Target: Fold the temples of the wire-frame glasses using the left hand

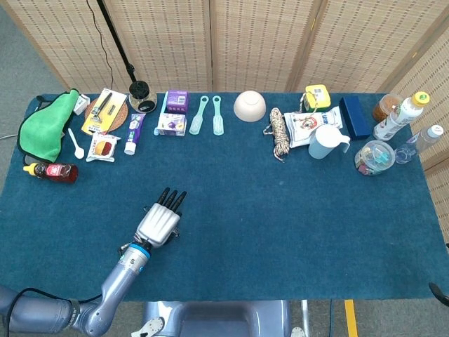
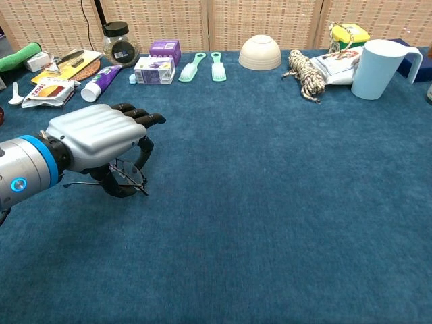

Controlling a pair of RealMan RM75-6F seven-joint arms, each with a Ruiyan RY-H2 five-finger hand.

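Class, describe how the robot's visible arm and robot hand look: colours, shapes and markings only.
The left robot hand has a smooth silver-grey back and black fingers. A bright blue ring and small round blue light mark the wrist; the arm is a metallic grey tube.

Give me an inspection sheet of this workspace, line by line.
Surface: blue cloth table.
Job's things: wire-frame glasses lie under the left hand, mostly hidden.
Clutter: along the far edge, green cloth, toothpaste tube, two mint brushes, bowl, coiled rope, pitcher, bottles.
Hands: left hand palm down over the glasses; right hand not in view.
Cables: black cable by the lamp pole, far left.
Surroundings: woven folding screens behind.
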